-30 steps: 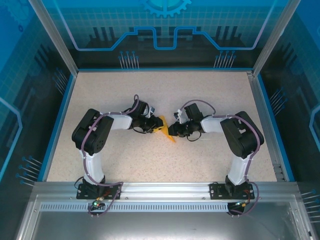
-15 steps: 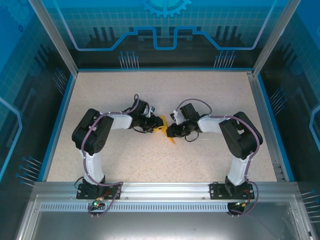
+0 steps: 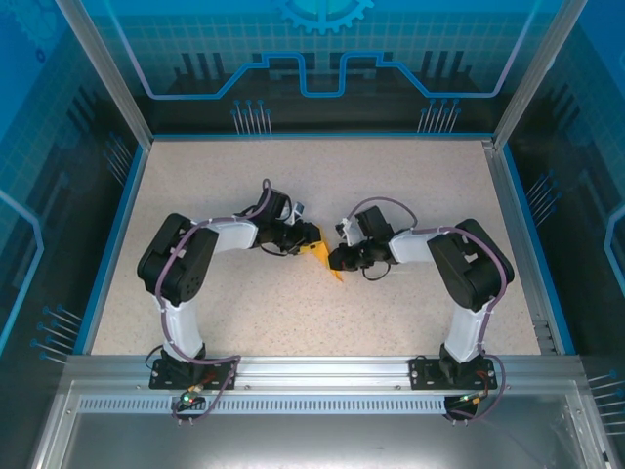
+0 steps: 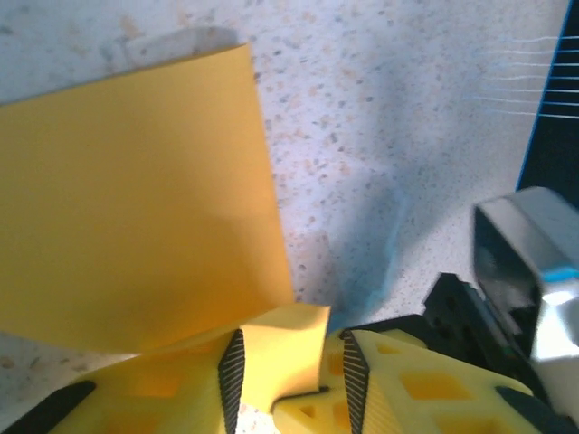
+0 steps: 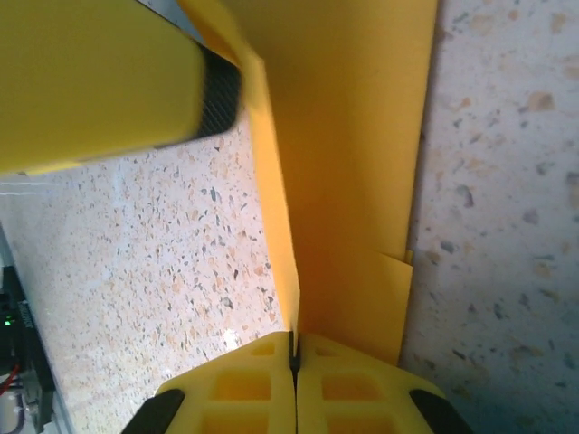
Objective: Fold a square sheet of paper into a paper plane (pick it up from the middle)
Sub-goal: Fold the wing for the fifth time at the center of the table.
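Note:
The orange-yellow sheet of paper (image 3: 328, 258) stands folded between the two grippers at mid-table. In the left wrist view it is a broad flat panel (image 4: 136, 199), and a curled flap of it lies between my left gripper's (image 4: 289, 362) jaws. Those jaws stand apart: the flap touches the left pad and leaves a gap to the right one. My right gripper (image 5: 294, 348) is shut on the paper's (image 5: 353, 163) upright folded edge, with layered flaps to its right. A left finger (image 5: 109, 81) shows at the top left of the right wrist view. From above, the left gripper (image 3: 311, 238) and right gripper (image 3: 338, 256) almost meet.
The speckled tabletop (image 3: 312, 176) is bounded by a blue rim (image 3: 127, 234) and metal frame posts (image 3: 518, 88). Both arm bases sit on the aluminium rail (image 3: 312, 371) at the near edge. The right arm's black wrist (image 4: 470, 316) is close beside the left fingers.
My right gripper has closed onto the paper's edge. The left jaws have widened a little around the flap, and the left gripper has shifted slightly right.

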Tool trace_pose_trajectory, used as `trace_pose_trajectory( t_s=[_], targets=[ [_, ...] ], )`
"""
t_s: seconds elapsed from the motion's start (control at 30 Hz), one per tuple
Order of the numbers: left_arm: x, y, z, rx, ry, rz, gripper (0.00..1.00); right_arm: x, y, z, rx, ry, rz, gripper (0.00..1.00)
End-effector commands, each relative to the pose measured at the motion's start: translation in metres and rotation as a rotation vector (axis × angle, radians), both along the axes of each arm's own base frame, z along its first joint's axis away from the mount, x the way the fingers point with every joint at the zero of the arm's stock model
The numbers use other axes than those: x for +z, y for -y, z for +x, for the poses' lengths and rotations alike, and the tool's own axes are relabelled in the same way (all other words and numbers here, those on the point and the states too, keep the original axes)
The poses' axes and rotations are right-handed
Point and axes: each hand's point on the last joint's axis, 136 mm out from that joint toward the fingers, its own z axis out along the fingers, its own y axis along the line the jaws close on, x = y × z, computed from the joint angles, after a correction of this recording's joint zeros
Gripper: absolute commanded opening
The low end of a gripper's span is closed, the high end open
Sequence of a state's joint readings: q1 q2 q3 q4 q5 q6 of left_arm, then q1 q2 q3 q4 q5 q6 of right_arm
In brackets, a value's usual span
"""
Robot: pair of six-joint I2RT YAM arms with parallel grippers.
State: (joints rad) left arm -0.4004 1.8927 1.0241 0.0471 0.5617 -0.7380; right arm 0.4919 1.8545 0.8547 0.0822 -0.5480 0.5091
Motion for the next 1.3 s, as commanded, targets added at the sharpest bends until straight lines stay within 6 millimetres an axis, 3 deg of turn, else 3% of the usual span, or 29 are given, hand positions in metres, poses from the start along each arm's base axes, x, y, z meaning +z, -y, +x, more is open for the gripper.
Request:
trace_pose_trajectory(
  t_s=[0.0, 0.43, 1.27],
  targets=[
    [0.031, 0.002, 0.003, -0.029, 0.102, -0.023, 0.40, 0.004, 0.003, 0.000, -0.044, -0.045, 0.092, 0.04],
    [0.021, 0.004, -0.009, -0.048, 0.109, -0.076, 0.41, 0.022, -0.006, 0.004, -0.076, -0.139, 0.277, 0.00],
    [-0.006, 0.004, -0.019, -0.062, 0.057, -0.064, 0.40, -0.008, 0.002, 0.010, -0.207, -0.310, 0.286, 0.00]
  ],
)
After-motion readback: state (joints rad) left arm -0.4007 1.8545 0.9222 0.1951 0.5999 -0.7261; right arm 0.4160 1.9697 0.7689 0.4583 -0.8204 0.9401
